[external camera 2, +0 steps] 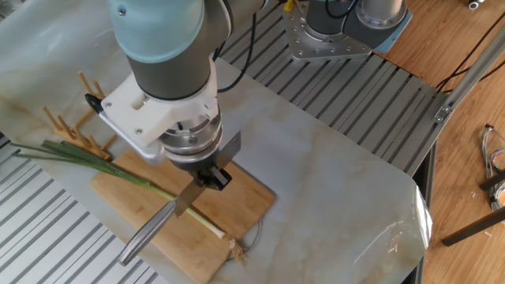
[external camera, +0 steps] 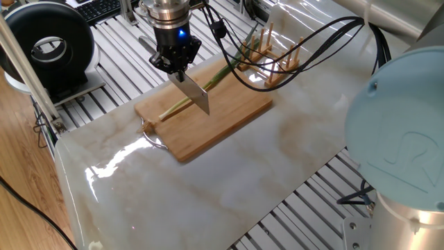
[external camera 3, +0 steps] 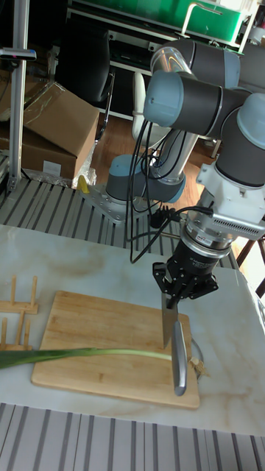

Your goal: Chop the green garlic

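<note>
The gripper (external camera: 177, 67) is pinched tight on a knife (external camera: 194, 96), blade pointing down so it can cut. The green garlic (external camera 3: 96, 355) lies flat along the wooden board (external camera 3: 88, 324) (its leaves hang off one end), with its pale end right under the blade.
</note>
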### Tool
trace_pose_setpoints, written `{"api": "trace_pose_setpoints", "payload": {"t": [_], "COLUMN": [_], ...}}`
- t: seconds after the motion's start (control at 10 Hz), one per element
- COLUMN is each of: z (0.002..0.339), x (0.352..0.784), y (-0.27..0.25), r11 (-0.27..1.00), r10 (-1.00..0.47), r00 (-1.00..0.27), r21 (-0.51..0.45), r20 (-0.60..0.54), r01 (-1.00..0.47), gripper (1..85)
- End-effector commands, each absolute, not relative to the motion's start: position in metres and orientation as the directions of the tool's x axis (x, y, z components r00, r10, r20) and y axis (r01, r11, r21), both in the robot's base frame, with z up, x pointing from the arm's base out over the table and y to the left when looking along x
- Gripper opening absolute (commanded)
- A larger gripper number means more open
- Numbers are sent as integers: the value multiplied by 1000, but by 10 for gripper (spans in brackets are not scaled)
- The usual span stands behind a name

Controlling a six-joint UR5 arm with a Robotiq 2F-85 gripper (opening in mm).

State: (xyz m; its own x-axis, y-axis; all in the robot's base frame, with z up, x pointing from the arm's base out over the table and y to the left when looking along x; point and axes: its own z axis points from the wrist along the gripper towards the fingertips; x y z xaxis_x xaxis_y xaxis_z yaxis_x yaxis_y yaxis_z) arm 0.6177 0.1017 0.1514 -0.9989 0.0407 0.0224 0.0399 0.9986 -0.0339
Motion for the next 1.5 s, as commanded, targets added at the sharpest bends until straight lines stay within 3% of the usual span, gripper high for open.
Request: {"api": "trace_pose_setpoints", "payload": {"t": [0.0,1.3,1.4], "z": [154,176,174], "x": [621,622,620], "y": [86,8,18], "r11": [997,951,964], "r10": [8,-139,-117], "r00": [-1000,-990,-993], "r21": [-73,-276,-237], "r20": [12,24,21], "r01": [7,-140,-119], "gripper": [13,13,13]}}
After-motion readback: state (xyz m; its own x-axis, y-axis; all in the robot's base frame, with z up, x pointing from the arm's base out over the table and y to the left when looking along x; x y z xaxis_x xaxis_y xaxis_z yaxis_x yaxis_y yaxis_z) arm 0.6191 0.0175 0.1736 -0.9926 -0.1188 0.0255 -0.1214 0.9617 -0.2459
